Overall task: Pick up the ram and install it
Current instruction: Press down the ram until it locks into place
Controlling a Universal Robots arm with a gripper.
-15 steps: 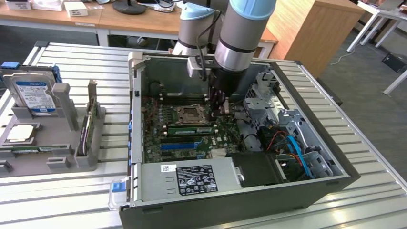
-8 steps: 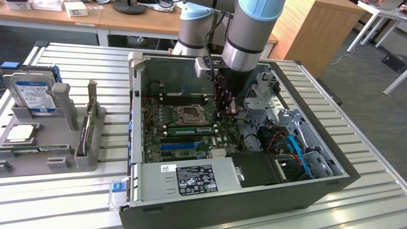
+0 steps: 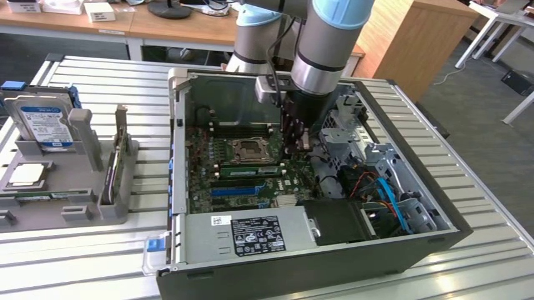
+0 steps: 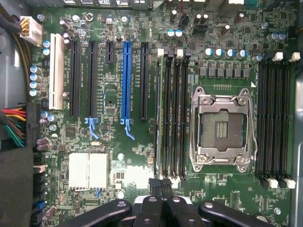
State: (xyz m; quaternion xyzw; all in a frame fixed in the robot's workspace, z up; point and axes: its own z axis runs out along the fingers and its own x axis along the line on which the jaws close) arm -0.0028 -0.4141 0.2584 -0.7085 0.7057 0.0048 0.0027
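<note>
Gripper (image 4: pixel 159 185) pressed together over mobo (image 4: pixel 113 101) (ram (image 3: pixel 247 169) seated there, nr CPU socket (image 4: pixel 222 130)).

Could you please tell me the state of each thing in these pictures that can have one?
Computer case: open, lying on its side.
Processor socket: empty.
Ram: on edge in the motherboard, beside the socket.
Pincer: shut, low over the motherboard.
Hard drive: upright in the grey holder.

Open computer case (image 3: pixel 292 275) on slatted table (image 3: pixel 488 206) — hard drive (image 3: pixel 44 125) nearby.
</note>
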